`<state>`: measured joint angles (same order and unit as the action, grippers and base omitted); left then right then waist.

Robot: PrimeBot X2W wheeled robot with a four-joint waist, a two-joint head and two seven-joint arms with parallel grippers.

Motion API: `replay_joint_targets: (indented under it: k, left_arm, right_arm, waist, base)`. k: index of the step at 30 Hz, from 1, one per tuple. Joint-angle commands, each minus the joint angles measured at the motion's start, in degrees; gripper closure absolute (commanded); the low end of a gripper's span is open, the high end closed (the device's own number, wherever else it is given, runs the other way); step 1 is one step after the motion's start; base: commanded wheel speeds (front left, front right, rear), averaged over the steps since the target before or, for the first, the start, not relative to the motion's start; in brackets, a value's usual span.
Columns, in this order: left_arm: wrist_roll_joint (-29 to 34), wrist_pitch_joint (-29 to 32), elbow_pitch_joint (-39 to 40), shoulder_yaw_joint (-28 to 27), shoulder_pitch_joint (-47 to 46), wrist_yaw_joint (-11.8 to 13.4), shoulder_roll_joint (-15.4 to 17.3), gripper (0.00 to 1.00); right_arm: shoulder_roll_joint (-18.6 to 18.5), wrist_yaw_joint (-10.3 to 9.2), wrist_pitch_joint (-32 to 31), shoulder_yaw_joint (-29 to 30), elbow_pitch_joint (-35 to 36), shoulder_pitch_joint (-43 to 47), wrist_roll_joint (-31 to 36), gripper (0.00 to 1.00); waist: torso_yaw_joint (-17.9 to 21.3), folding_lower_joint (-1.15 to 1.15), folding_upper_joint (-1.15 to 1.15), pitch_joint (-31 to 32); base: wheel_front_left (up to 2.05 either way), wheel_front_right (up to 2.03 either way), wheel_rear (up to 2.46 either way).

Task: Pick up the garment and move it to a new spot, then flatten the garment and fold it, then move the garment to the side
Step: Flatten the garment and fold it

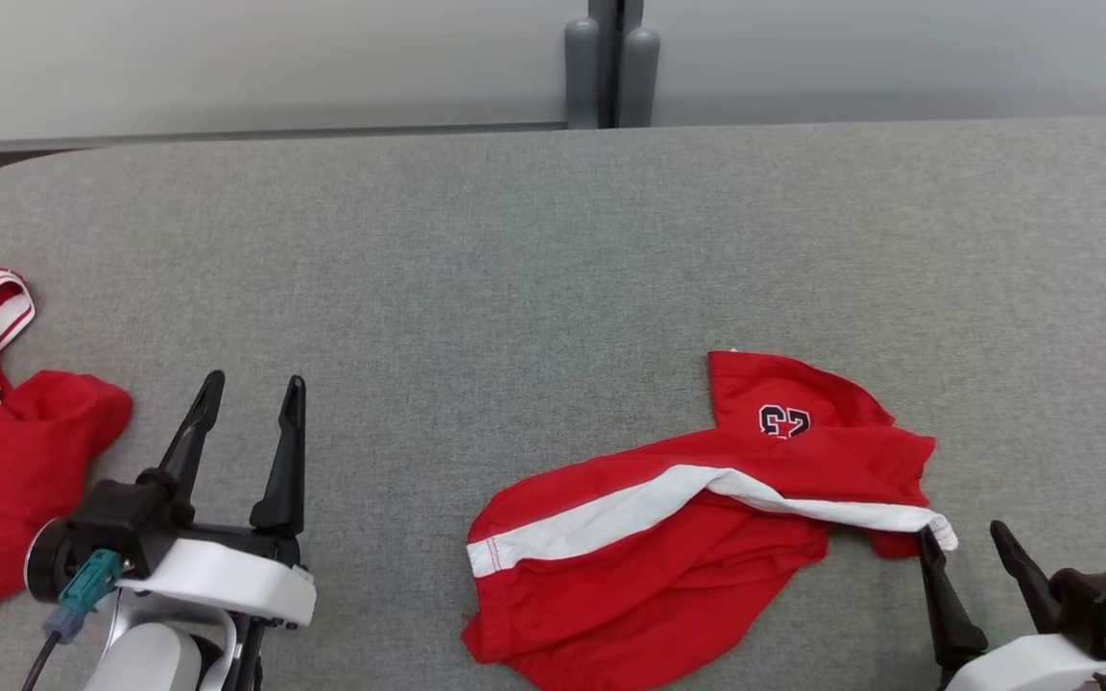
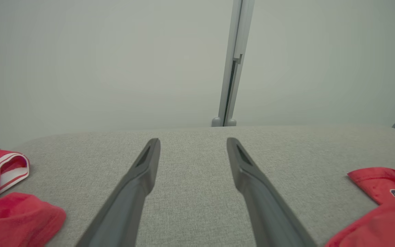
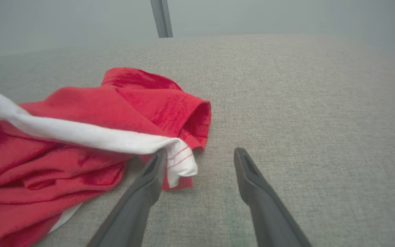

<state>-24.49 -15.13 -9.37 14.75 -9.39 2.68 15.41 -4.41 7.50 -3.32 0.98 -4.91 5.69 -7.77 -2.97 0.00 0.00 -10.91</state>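
- A crumpled red cloth (image 1: 6,461) with a white-striped cuff lies at the far left of the grey table (image 1: 553,240), partly cut off by the edge of the head view.
- Just to its right is the left gripper (image 1: 255,379), over bare table. Its two dark fingers are spread wide with nothing between them, and they point toward the table's far edge.
- Behind that far edge, near the middle, a grey post (image 1: 611,62) stands against the pale wall.
- Right of centre and close to the table's near edge lies the garment (image 1: 687,557). It is red and rumpled, and rests on the table well apart from the red cloth.
- A white band (image 1: 611,518) runs across the garment from its lower left to its right end. Above the band, a red flap with a small dark badge (image 1: 784,420) lies toward the far side.
- The right end of the band reaches the right gripper (image 1: 962,530) in the lower right corner. In the right wrist view, the band's stitched corner lies against the tip of the finger (image 3: 149,185) on that view's left.
- The right gripper is open, with its fingers standing well apart and no cloth clamped. Apart from that white corner, the gap between them shows bare table.
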Motion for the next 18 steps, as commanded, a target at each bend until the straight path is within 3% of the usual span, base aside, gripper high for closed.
replay_joint_targets:
  k: [1,18]
  left_arm:
    - [0.3,0.0,0.0,-0.5,1.0,0.5,0.6,0.0]
    - [-0.4,2.7,2.8,-0.4,6.9,2.8,2.0,0.0]
  right_arm:
    - [0.3,-0.02,0.4,0.3,1.4,1.2,-1.0,0.0]
    - [-1.6,-0.02,0.7,-1.0,13.9,1.4,-3.9,0.0]
  waist:
    - [0.8,0.0,0.0,1.0]
    - [3.0,0.0,0.0,7.1]
  base:
    - [0.0,0.0,0.0]
    - [0.0,0.0,0.0]
